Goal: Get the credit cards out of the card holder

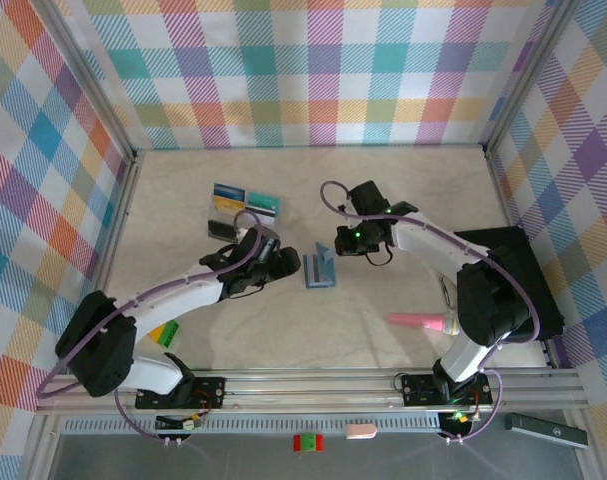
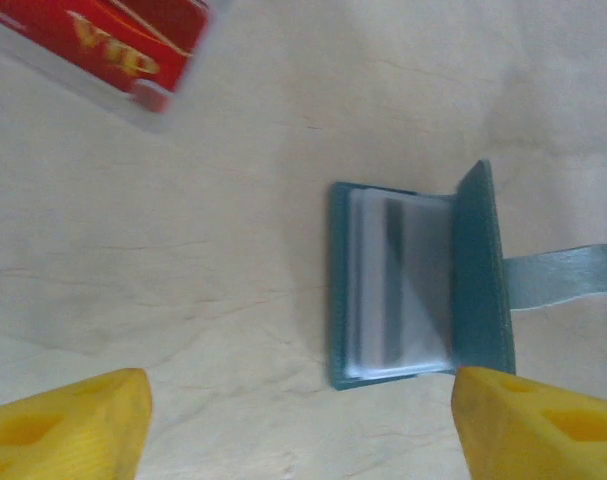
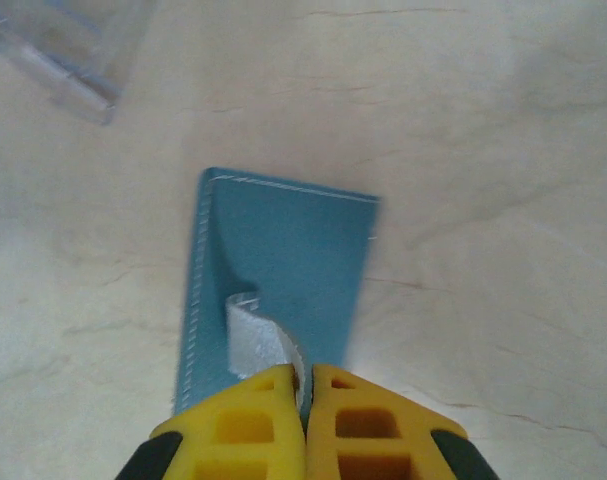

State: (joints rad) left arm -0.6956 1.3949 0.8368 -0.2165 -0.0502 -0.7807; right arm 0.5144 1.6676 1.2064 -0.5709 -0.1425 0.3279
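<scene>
Mid-task: holder pinned by its tab, another card waiting to come out.

The holder (image 1: 320, 270) lies open about mid-desk (image 1: 453, 180). The right jaws are closed on its grey tab (image 3: 261, 345) and pin it in place. The left jaws stand open and empty just over it. Several cards (image 1: 245, 200) lie in a clear plastic tray between the holder and the far-left corner, and a red card (image 2: 103, 35) lies apart from the holder. A pale card (image 2: 398, 290) with a dark stripe seems to sit in the top clear sleeve, so the job looks partly done. Next, the left jaws probably need to drop onto that card's free edge and close on the card alone, not the sleeve. They can then slide it out while the right jaws hold the tab.
</scene>
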